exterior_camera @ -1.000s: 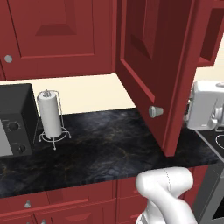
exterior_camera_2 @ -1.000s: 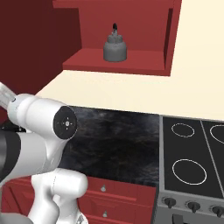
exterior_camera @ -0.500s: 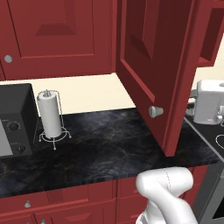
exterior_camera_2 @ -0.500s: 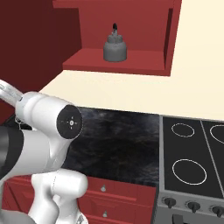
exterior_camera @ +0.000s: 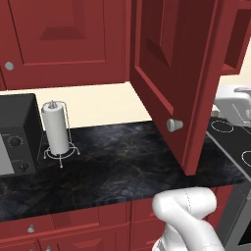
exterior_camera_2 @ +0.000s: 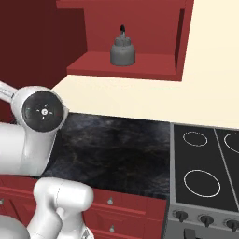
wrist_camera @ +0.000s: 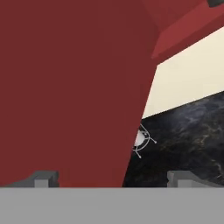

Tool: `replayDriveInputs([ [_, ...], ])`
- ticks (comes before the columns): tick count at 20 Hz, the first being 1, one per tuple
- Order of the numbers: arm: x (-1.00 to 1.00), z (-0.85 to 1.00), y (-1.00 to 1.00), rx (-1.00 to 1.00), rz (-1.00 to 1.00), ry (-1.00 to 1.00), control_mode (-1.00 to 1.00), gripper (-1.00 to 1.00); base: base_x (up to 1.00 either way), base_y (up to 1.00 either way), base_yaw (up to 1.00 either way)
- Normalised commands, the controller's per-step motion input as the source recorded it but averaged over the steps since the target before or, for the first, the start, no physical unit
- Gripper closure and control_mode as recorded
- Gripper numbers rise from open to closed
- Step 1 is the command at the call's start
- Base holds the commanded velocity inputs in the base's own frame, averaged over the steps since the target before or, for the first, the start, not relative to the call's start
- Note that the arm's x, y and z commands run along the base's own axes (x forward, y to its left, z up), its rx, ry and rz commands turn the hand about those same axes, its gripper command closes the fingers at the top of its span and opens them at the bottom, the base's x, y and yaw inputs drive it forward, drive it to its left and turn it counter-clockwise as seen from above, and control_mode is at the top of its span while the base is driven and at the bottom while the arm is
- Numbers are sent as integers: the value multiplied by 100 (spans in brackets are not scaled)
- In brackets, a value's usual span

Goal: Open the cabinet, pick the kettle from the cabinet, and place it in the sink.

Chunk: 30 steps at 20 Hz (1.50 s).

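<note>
The cabinet (exterior_camera_2: 133,28) stands open. Its dark red door (exterior_camera: 171,73) swings out over the counter, with the round silver knob (exterior_camera: 174,124) on the near face. The grey kettle (exterior_camera_2: 123,51) sits upright on the cabinet's shelf, spout side hidden. My gripper (wrist_camera: 113,179) is open with nothing between its fingertips (wrist_camera: 41,178). It sits close behind the door's inner face (wrist_camera: 70,87), at about the kettle's height. The white hand (exterior_camera: 234,105) shows past the door's right edge. The sink is out of view.
A paper towel holder (exterior_camera: 56,130) and a black microwave (exterior_camera: 14,137) stand on the dark counter (exterior_camera: 122,166) at left. A stove top (exterior_camera_2: 205,172) lies to the right. The open door juts over the counter and hems in the hand.
The hand has drifted slightly left and up behind the open door. The jaws stay open and the door has not moved.
</note>
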Motion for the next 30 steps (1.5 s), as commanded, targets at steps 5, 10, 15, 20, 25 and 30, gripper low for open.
replayDriveInputs([
  [5,13,10,-17,-25,-19,-3,-100,-100,0,0,0],
  [10,13,9,-18,-22,-15,-9,-100,-100,0,0,0],
  [15,14,4,-23,-19,-10,-10,-100,-100,0,0,0],
  [20,20,0,-29,-9,-1,-8,-100,-100,0,0,0],
  [25,28,3,-25,-1,0,-3,-100,-100,0,0,0],
  [30,37,5,-19,-4,-8,2,-100,-100,0,0,0],
])
